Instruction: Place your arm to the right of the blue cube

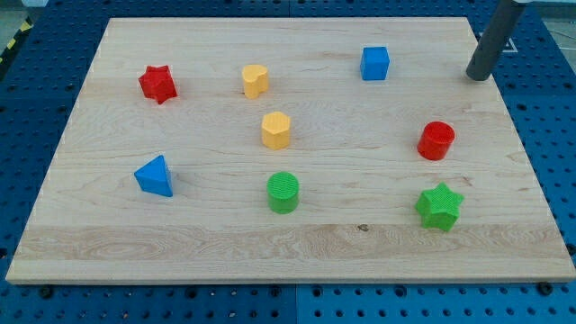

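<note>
Blue cube (375, 63) sits near the bench's (297, 243) top edge, right of centre; my tip (478, 77) stands at the top right corner, to the cube's right but well apart; no hand here, only a bare rod holding nothing; the open bench between them probably lets me slide left without nudging the red cylinder (436, 140) below.

A pale wooden tabletop (297, 243) with fine grain and a small dark knot near the view's bottom fills most of the scene. It rests on a blue perforated base (549, 135) dotted with regular rows of holes, which shows on every side of it. At the view's top left corner runs a strip of yellow and black hazard tape (15, 40). The light is even and soft, leaving only faint shadows.
</note>
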### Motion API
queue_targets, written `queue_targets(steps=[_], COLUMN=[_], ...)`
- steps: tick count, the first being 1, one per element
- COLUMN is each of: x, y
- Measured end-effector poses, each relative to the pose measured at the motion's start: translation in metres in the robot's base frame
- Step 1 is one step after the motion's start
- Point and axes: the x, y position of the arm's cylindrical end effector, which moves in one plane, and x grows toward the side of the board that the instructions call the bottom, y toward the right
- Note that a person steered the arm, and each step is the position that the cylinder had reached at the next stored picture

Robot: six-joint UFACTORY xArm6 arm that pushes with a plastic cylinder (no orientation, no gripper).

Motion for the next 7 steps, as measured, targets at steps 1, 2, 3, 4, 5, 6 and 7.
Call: queue_targets(steps=[1,2,3,4,5,6,7], x=[0.0,0.0,0.0,0.0,0.002,0.002,0.002], y=[-0.007,-0.007,-0.009,-0.017,-0.032,-0.051,-0.063])
